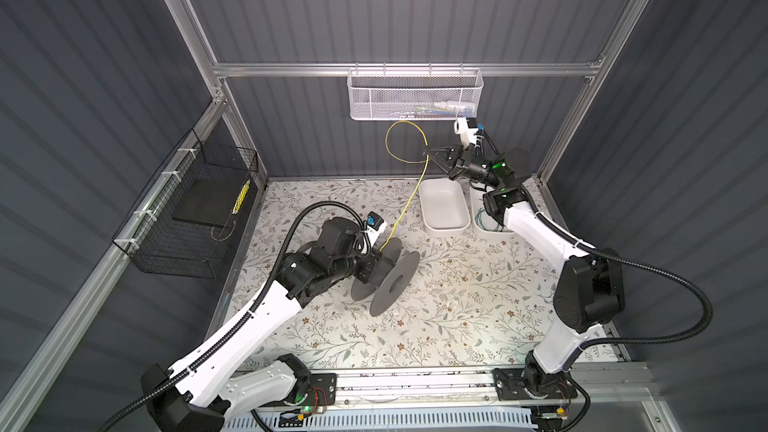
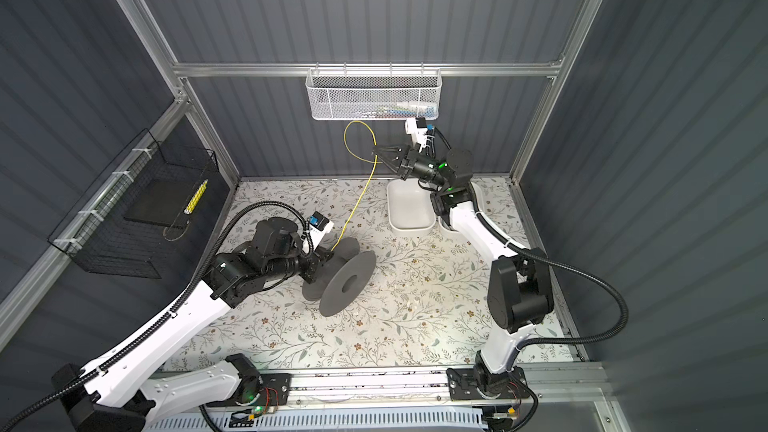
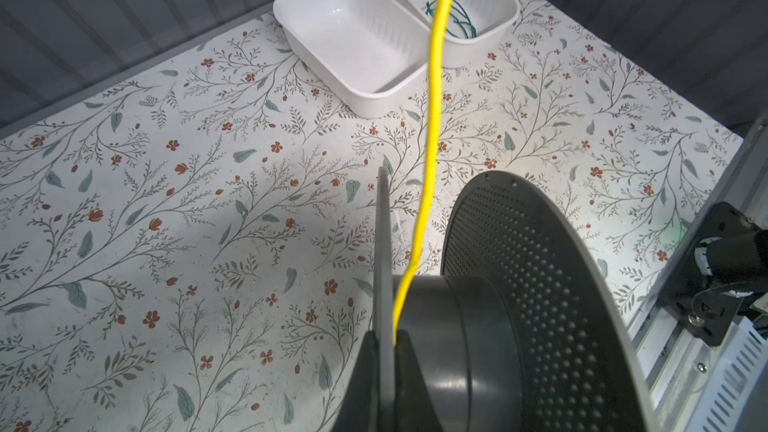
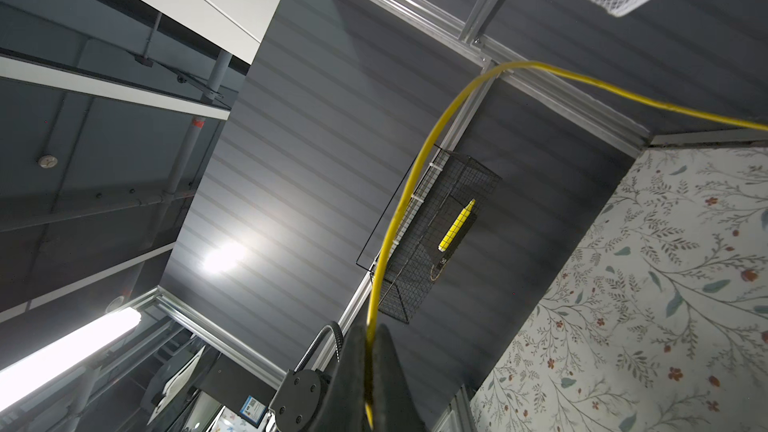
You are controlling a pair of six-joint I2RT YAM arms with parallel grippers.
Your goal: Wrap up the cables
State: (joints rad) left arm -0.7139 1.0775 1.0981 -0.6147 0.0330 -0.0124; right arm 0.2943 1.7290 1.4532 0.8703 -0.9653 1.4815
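The right gripper (image 4: 372, 332) is clenched on the yellow cable (image 1: 417, 193) high up, so the strand below its jaws runs straight to the spool (image 1: 395, 280) — whose near flange the left gripper (image 3: 384, 349) clamps, steadying the hub for winding. Ahead of the right jaws a slack loop arcs close beneath the mesh basket (image 1: 415, 97) — little headroom there, and open air to either side.

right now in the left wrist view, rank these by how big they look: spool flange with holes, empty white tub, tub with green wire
1. perforated spool flange, largest, but nearest the camera
2. empty white tub
3. tub with green wire, partly cut off by the frame; the two tubs may match
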